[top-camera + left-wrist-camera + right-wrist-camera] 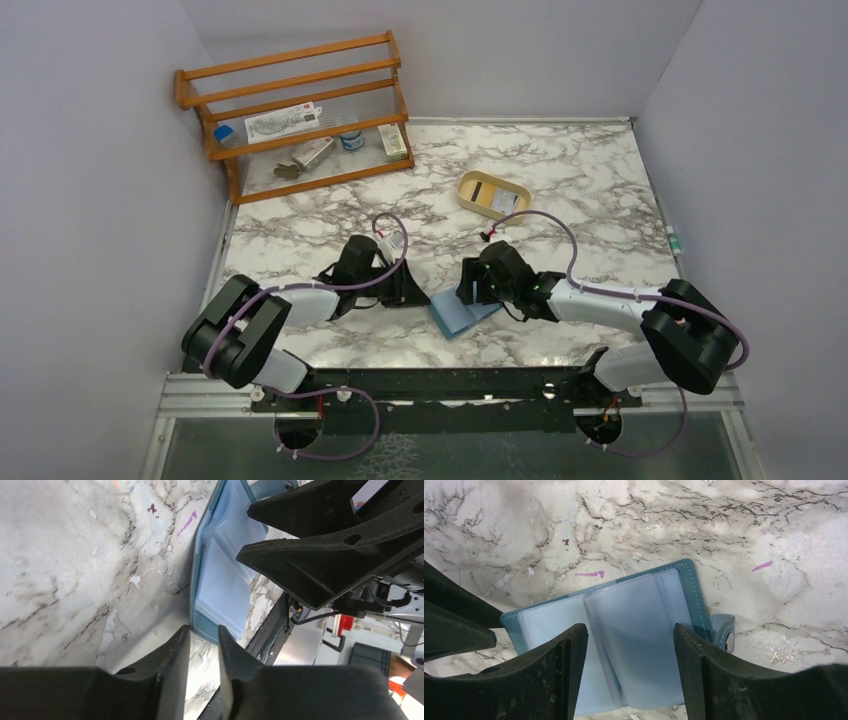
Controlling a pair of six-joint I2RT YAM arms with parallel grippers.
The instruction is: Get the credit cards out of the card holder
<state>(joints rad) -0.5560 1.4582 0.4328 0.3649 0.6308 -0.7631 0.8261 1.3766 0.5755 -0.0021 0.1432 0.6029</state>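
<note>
Right claw (629, 630) wide, straddling open card holder (639, 605); left claw (202, 630) narrowly parted at its edge, possibly touching.

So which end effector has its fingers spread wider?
The right end effector, spread over the clear sleeves of the open wallet. The left end effector has its fingers nearly together at the wallet's edge.

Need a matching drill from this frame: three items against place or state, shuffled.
Items:
1. card holder
2. tan tray
3. wooden rack

Place or state:
A. far left corner
B. lying open, near centre
C. far side, right of centre

Pairs: 1-B, 2-C, 3-A
</note>
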